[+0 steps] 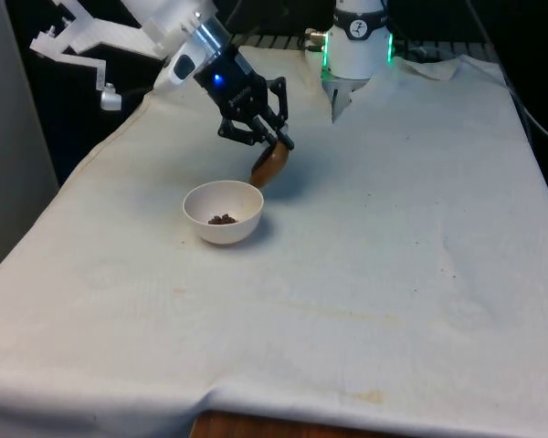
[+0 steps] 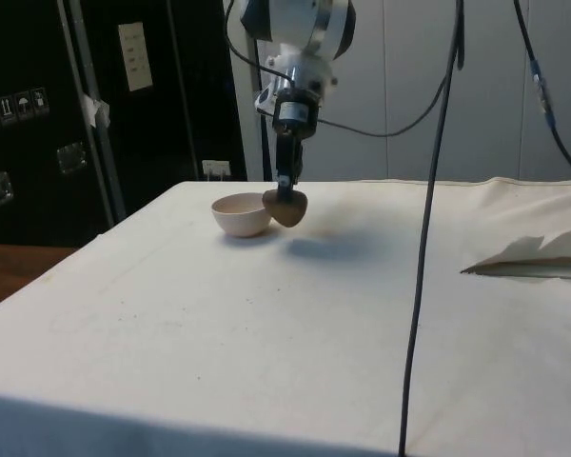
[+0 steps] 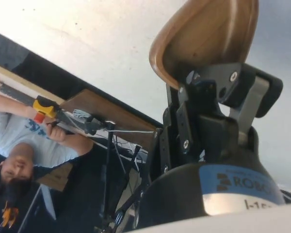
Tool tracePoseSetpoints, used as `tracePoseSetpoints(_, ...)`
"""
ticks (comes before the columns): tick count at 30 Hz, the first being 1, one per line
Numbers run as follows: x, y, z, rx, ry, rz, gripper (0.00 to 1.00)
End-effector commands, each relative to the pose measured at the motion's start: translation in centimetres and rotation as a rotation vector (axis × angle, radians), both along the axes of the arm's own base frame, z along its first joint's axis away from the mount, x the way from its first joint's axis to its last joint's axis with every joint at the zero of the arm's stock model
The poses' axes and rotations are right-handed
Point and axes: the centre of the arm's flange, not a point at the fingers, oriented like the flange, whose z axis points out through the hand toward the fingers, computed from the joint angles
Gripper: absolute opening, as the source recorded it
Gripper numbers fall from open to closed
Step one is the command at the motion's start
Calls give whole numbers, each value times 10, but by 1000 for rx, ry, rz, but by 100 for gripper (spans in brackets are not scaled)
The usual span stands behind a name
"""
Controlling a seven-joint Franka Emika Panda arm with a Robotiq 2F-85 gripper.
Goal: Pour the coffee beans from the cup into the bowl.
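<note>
My gripper [image 1: 272, 139] is closed on the rim of the brown cup [image 1: 270, 165], 1 wall pinched between the 2 fingers, and holds it tipped just beside the white bowl [image 1: 223, 213] above the surface [image 1: 393, 274]. Coffee beans [image 1: 223, 219] lie in the bowl. I judge the cup light, stiff and smooth, so a rim pinch could slip; I would grip firmly.

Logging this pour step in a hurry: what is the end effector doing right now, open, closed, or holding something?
End effector: closed on the rim of the brown wooden cup, held tipped beside the white bowl that has coffee beans in it.
</note>
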Motion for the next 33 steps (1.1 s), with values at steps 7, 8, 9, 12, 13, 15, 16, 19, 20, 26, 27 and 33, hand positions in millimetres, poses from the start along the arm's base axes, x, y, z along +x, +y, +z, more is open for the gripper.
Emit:
tracePoseSetpoints(7, -8, -1, 0, -52, 6, 2, 3)
tracePoseSetpoints(8, -9, -1, -1, -57, 7, 2, 3)
tracePoseSetpoints(9, -11, -1, -1, -62, 7, 2, 3)
tracePoseSetpoints(12, -14, -2, -2, -79, 11, 6, 3)
tracePoseSetpoints(13, -16, -2, -3, -83, 12, 7, 3)
tracePoseSetpoints(15, -19, -2, -3, -99, 13, 9, 3)
tracePoseSetpoints(16, -19, -2, -3, -104, 13, 11, 3)
tracePoseSetpoints(19, -21, -1, -2, -110, 13, 13, 3)
tracePoseSetpoints(20, -21, -1, -1, -114, 13, 14, 3)
tracePoseSetpoints(26, -26, 3, 4, -136, 15, 18, 3)
tracePoseSetpoints(27, -26, 3, 6, -139, 14, 18, 3)
tracePoseSetpoints(33, -29, 7, 13, -153, 16, 21, 3)
